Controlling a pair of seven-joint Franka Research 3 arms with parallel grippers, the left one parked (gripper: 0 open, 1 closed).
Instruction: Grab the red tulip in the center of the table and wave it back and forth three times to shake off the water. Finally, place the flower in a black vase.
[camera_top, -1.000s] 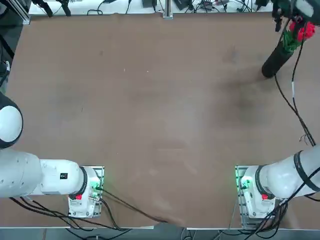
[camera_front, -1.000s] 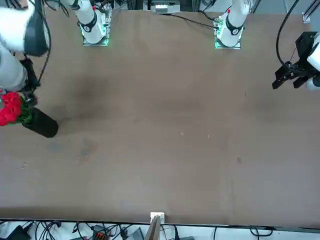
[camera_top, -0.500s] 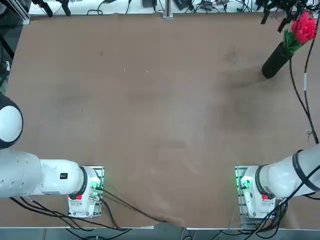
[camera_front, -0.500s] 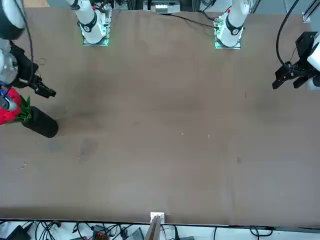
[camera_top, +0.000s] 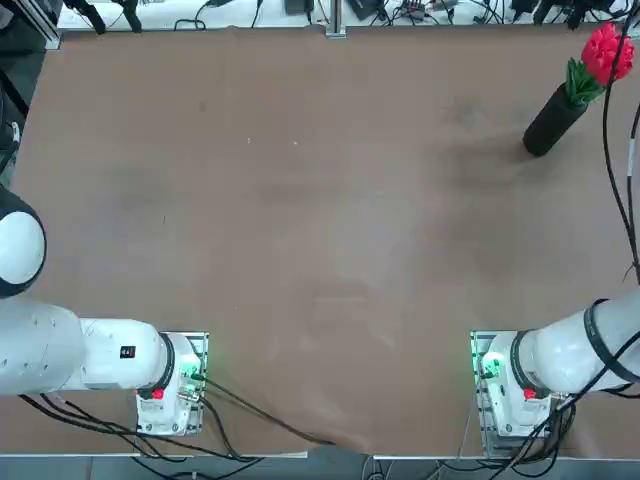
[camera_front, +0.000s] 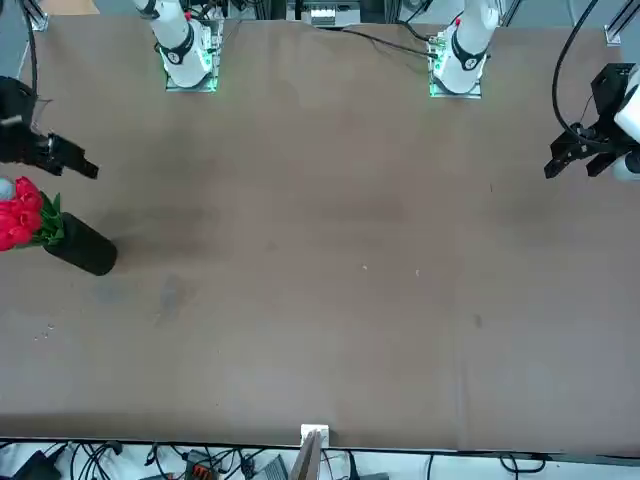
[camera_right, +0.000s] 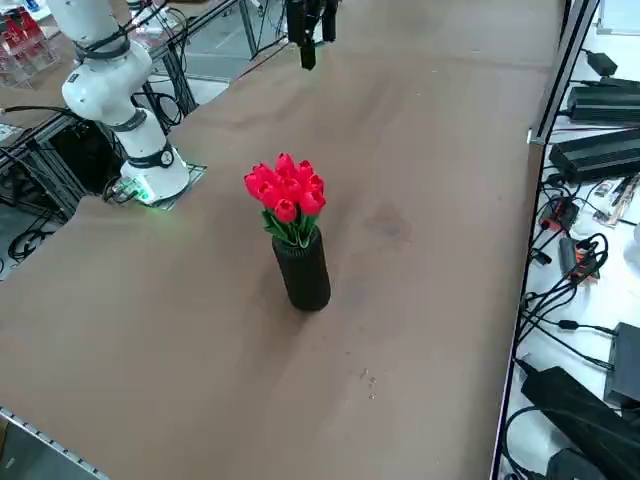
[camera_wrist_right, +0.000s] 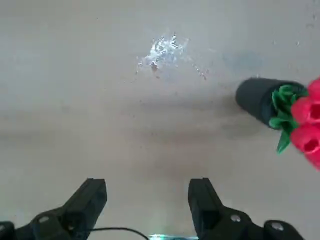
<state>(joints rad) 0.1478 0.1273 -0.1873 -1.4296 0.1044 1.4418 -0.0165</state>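
Observation:
The red tulip (camera_top: 605, 55) stands with its stem inside the black vase (camera_top: 552, 122), at the far right of the table (camera_top: 320, 240). From the right side, the red tulip (camera_right: 286, 195) fans out above the mouth of the upright black vase (camera_right: 303, 270). My right gripper (camera_wrist_right: 146, 200) is open and holds nothing. It hangs high above the table, apart from the vase (camera_wrist_right: 257, 97) and the tulip (camera_wrist_right: 305, 127). From the front, my right gripper (camera_front: 70, 160) sits a little to the robot's side of the tulip (camera_front: 20, 218) and vase (camera_front: 85, 248).
Cables and power bricks (camera_right: 590, 150) lie just past the table's far edge, close to the vase. A scuffed pale patch (camera_wrist_right: 165, 50) marks the table below the gripper. The right arm's base (camera_top: 510, 385) sits at the near edge.
The gripper was above the blooms at the vase. It has since drawn up and away. The tulip stays standing in the vase.

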